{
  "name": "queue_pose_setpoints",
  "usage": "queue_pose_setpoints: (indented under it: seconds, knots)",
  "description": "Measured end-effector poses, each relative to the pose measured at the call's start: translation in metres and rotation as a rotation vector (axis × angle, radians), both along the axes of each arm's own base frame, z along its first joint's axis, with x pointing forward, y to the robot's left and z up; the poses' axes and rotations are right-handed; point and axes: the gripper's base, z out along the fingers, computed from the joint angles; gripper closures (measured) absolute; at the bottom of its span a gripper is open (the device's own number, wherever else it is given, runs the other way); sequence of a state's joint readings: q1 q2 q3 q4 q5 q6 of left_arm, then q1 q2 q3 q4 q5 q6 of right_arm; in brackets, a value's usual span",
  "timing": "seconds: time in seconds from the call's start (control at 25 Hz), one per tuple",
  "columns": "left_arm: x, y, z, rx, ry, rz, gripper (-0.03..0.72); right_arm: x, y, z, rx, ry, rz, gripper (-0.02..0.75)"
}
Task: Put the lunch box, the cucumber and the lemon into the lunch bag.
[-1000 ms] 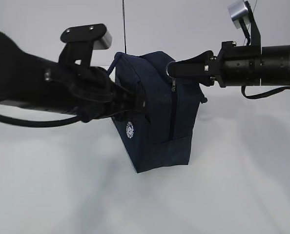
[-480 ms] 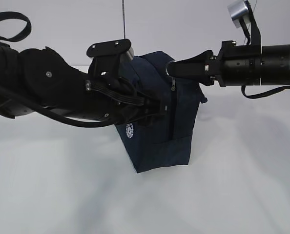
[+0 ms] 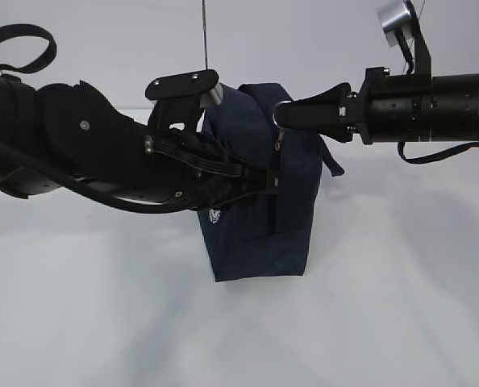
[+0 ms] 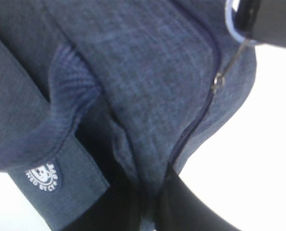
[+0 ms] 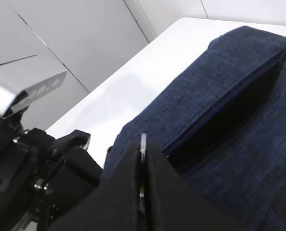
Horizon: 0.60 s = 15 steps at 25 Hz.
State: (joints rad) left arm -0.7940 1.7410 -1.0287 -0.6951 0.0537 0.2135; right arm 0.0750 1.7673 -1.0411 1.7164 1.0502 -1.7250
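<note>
Left gripper [image 3: 265, 179], jaws pinched on the fabric beside the zipper [image 3: 274, 189], meets the navy lunch bag [image 3: 260, 242] at its front face, the bag hanging above the white table [image 3: 385, 306]; right gripper [image 3: 281, 113], at the bag's top edge, is clamped on the metal ring pull [image 5: 143, 144]

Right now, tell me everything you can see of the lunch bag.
The lunch bag is dark navy woven fabric, hanging above the white table. A black zipper runs down its side, partly open near the top. A round white logo marks one face. The left pincer is shut, pinching fabric beside the zipper; the right pincer is shut on the metal ring pull.
</note>
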Motion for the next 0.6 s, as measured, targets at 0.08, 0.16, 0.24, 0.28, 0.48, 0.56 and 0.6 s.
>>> queue_pose_setpoints:
  seconds: [0.08,0.16,0.24,0.28,0.48,0.56,0.6]
  knots:
    - [-0.0009,-0.0001,-0.0007,0.006,0.007,-0.009,0.691,-0.0005,0.0003,0.0002,0.003,0.001,0.006,0.738]
    - [-0.0022,-0.0002,-0.0015,0.015,0.018,-0.022,0.692,-0.0009,0.0005,0.0003,0.005,0.002,0.011,0.738]
    - [-0.0030,-0.0005,-0.0019,0.025,0.022,-0.037,0.692,-0.0010,0.0005,0.0001,0.004,0.005,0.011,0.738]
    - [-0.0034,-0.0007,-0.0018,0.030,0.023,-0.045,0.692,-0.0011,0.0006,0.0002,0.005,0.005,0.013,0.738]
    - [-0.0052,-0.0012,-0.0024,0.047,0.038,-0.070,0.693,-0.0013,0.0006,0.0001,0.006,0.010,0.014,0.738]
    - [-0.0053,-0.0011,-0.0025,0.048,0.038,-0.072,0.693,-0.0007,0.0007,0.0014,0.006,0.005,0.015,0.738]
    - [-0.0053,-0.0011,-0.0026,0.050,0.036,-0.074,0.693,-0.0001,0.0008,0.0025,0.008,0.002,0.015,0.738]
